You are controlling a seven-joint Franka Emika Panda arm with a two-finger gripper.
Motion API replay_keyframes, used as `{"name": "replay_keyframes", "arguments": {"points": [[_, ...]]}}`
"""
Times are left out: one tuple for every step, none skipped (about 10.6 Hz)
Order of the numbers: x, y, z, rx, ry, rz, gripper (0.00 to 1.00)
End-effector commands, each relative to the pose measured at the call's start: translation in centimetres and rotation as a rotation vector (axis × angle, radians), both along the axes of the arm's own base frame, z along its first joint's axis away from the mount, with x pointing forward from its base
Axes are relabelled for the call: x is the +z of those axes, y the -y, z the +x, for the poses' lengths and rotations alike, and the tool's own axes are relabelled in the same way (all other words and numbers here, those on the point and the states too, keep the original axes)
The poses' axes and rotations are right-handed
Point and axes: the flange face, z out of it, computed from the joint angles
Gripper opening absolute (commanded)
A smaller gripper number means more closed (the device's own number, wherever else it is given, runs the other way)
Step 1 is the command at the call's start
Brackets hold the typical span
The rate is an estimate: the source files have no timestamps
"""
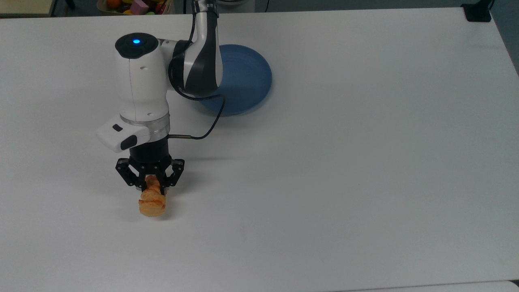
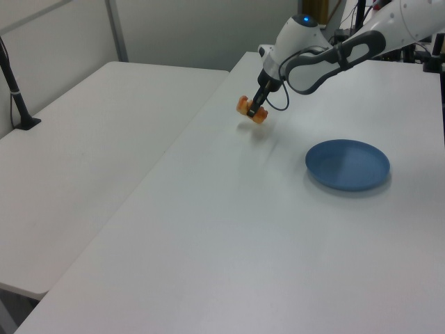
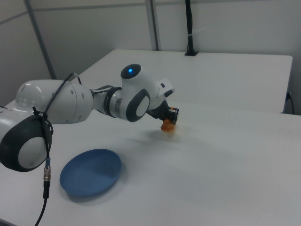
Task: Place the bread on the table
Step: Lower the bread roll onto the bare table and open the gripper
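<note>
One bread (image 1: pixel 152 202), a small golden-orange loaf with a ridged, glazed top, sits clamped around its middle between the fingers of the gripper (image 1: pixel 151 187), one end sticking out below them in the top view. It hangs just over the table (image 1: pixel 365 162), well apart from the blue plate (image 1: pixel 247 81), toward the top view's lower left.

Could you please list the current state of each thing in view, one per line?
bread: gripped around its middle by the tool, hanging just above the table, not yet released.
tool: shut on the bread, pointing down.
blue plate: empty, upright on the table, partly hidden by the arm in the top view.
table: bare white top, bearing the plate.
</note>
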Motion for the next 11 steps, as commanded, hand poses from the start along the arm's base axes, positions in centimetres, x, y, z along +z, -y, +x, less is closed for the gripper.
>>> {"name": "replay_keyframes", "arguments": {"points": [[-1.4,-0.2,0.4,-0.007,0.012,0.001,0.43],[-1.5,-0.3,0.5,-0.006,0.030,0.002,0.60],[-1.8,-0.3,0.5,-0.005,0.032,0.001,0.78],[-1.9,-0.2,0.5,-0.004,0.030,-0.002,0.82],[-1.9,-0.2,0.5,-0.004,0.030,-0.002,0.95],[-1.9,-0.2,0.5,-0.004,0.030,-0.002,0.99],[-1.9,-0.3,0.5,-0.004,0.030,-0.002,1.00],[-1.5,-0.3,0.5,-0.004,0.034,-0.002,1.00],[-0.1,-0.4,0.5,-0.003,0.051,-0.003,1.00],[1.8,-0.3,0.1,-0.004,0.062,-0.006,1.00],[3.8,-0.5,-0.7,-0.002,0.071,-0.007,1.00]]}}
